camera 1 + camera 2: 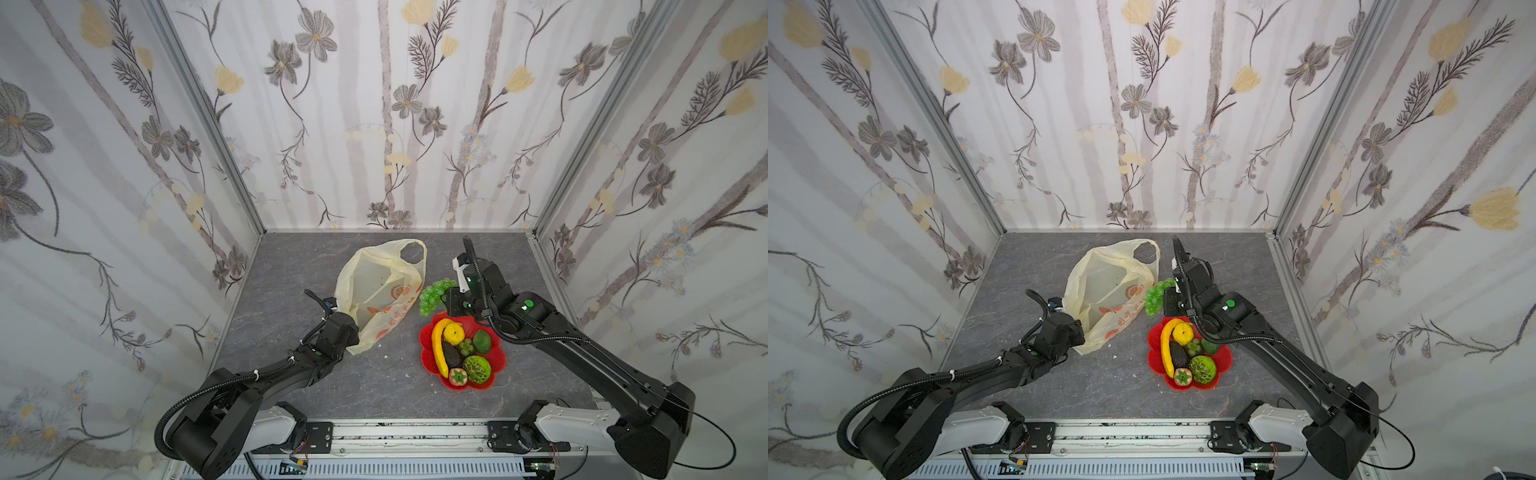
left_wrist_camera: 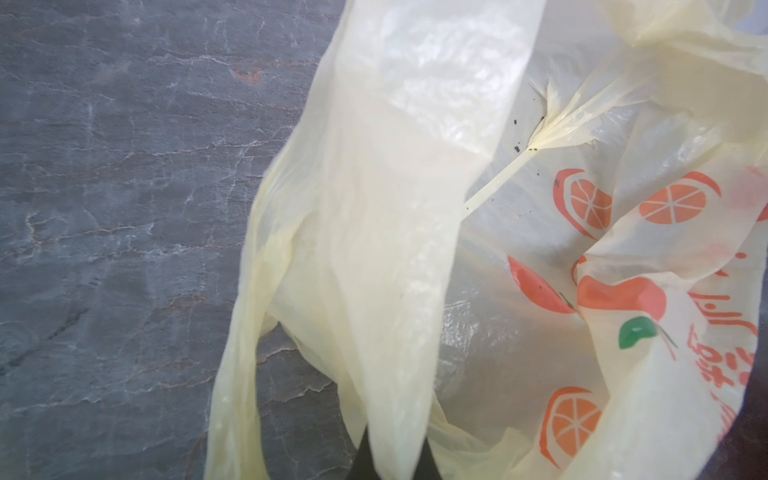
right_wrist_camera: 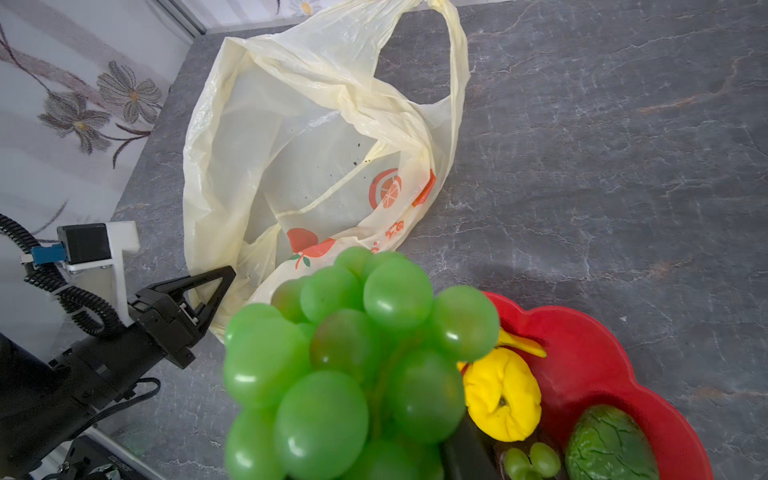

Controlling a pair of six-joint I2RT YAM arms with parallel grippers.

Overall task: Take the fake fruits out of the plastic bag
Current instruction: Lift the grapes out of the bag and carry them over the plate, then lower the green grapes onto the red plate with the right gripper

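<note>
On the grey counter [image 1: 374, 386], your left tool [image 3: 226, 276] pinched the plastic bag [image 1: 374, 282] at its edge. Your right tool [image 1: 444, 300] seemed to hold the green grapes [image 3: 345, 361] between that bag and the red plate [image 3: 602, 353].

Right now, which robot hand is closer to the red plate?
Right. The right fingers hold the grape bunch just beyond the far rim of the plate; the left fingers pinch the plastic bag, farther off to the plate's left.
</note>
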